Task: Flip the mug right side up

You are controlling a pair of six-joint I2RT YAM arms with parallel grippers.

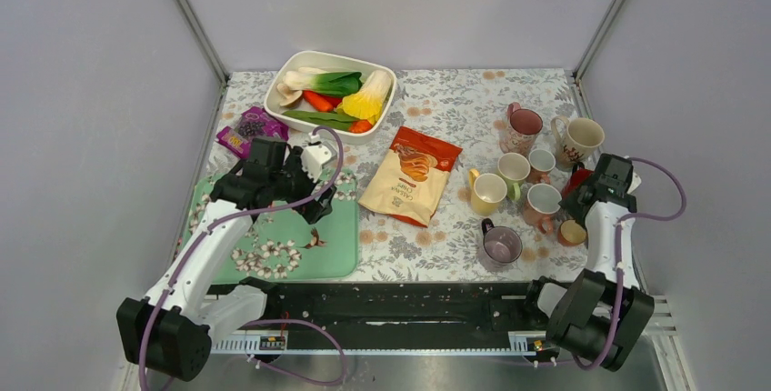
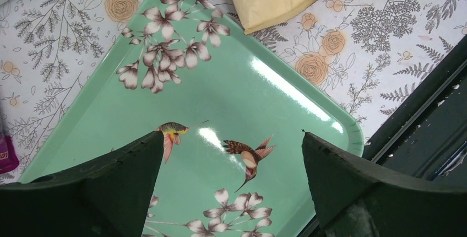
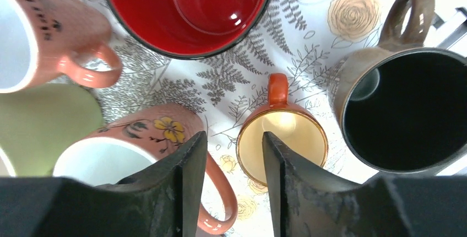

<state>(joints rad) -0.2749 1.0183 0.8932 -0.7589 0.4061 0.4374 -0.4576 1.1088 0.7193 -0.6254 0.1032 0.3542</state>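
Note:
Several mugs stand grouped at the right of the table, every one I can see with its opening up. My right gripper (image 3: 234,138) hovers over them (image 1: 582,195), jaws a little apart and holding nothing. Under it stands a small orange mug (image 3: 282,138) with a cream inside, also seen from above (image 1: 572,232). One finger is over its rim. Around it are a pink flowered mug (image 3: 126,149), a red mug (image 3: 187,5) and a brown mug with a dark inside (image 3: 402,104). My left gripper (image 2: 231,135) is wide open and empty above the green tray (image 2: 165,116).
A snack bag (image 1: 411,175) lies mid-table. A white dish of vegetables (image 1: 330,93) sits at the back, with a purple packet (image 1: 250,129) beside it. Other mugs are a yellow one (image 1: 487,191), a purple glass one (image 1: 501,244), a tall pink one (image 1: 523,127) and a cream one (image 1: 579,139).

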